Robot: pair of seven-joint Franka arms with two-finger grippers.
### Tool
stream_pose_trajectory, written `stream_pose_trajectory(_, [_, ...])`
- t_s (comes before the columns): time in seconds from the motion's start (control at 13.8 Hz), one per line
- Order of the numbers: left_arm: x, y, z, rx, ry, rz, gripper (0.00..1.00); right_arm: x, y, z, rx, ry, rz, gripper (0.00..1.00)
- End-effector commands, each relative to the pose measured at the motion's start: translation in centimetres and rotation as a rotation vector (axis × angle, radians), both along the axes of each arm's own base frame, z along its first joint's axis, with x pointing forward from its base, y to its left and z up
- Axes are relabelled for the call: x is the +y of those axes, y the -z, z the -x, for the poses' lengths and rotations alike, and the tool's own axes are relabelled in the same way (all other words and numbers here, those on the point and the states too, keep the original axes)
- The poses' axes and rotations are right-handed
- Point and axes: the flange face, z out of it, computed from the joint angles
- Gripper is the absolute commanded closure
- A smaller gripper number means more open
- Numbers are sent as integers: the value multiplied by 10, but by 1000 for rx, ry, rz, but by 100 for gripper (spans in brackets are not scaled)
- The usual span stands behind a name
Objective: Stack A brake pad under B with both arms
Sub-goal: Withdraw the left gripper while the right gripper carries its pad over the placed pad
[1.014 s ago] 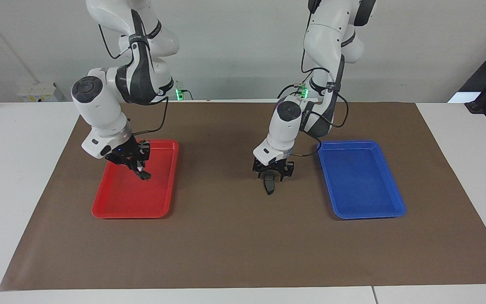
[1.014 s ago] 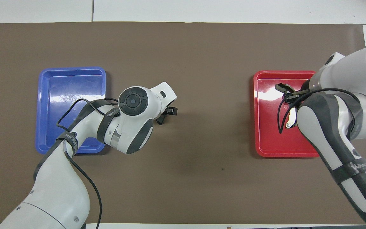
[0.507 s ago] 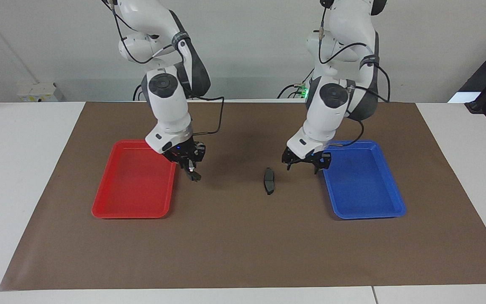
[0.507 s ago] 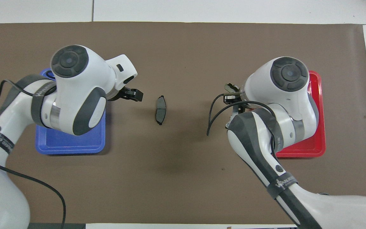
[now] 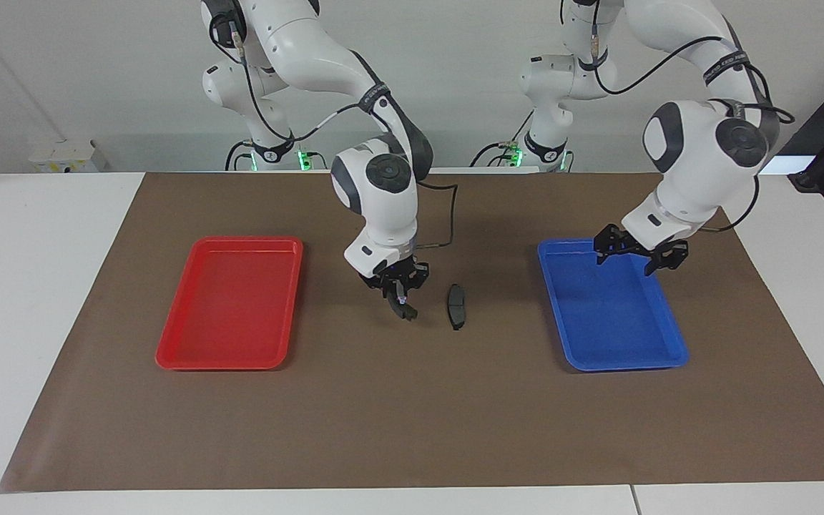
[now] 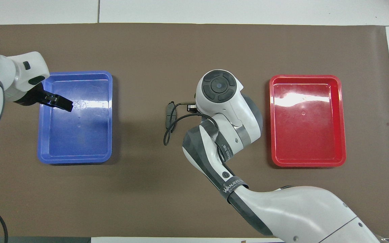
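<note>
The A brake pad [image 5: 457, 306], short, flat and dark grey, lies on the brown mat at the table's middle; it also shows in the overhead view [image 6: 170, 112], partly crossed by a cable. My right gripper [image 5: 399, 297] is just beside it, toward the right arm's end, low over the mat. It is shut on B [image 5: 406, 312], whose dark tip hangs below the fingers. In the overhead view the right wrist hides B. My left gripper [image 5: 626, 261] is open and empty over the blue tray's middle, also seen from overhead [image 6: 58, 103].
The blue tray [image 5: 626, 365] lies toward the left arm's end and the red tray [image 5: 226, 361] toward the right arm's end. Both hold nothing. They also show in the overhead view as blue tray [image 6: 76, 159] and red tray [image 6: 307, 163].
My left gripper let go of the A brake pad on the mat and drew back over the blue tray. My right gripper carried B from the red tray to beside the pad.
</note>
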Motion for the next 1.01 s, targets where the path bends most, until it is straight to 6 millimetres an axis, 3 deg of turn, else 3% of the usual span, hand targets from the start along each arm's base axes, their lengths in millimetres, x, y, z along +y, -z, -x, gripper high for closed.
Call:
stream_pose_trajectory(0.0, [17,-46,30,7,28,9,0,29,-6,-4,-48,29,-49,100])
stream_pose_trajectory(0.22, [45,-79,57,31,-15,12,0,43,8,0,-40,23,-61,100])
stream_pose_trajectory(0.29, [52,-86,64,43,-28,13,0,56,15,5,-34,7,-59,100])
stream_pose_trajectory(0.43, [60,-90,73,66,-43,15,0,68,34,10,-21,8,-42,100])
stream_pose_trajectory(0.65, [59,-91,71,51,-45,13,0,77,41,10,-26,-5,-40,100])
stream_pose_trajectory(0.8, [59,-91,71,49,-45,13,0,92,58,15,-16,-24,-31,100])
stream_pose_trajectory(0.94, [60,-91,71,49,-47,13,0,98,58,13,-18,-30,-32,100])
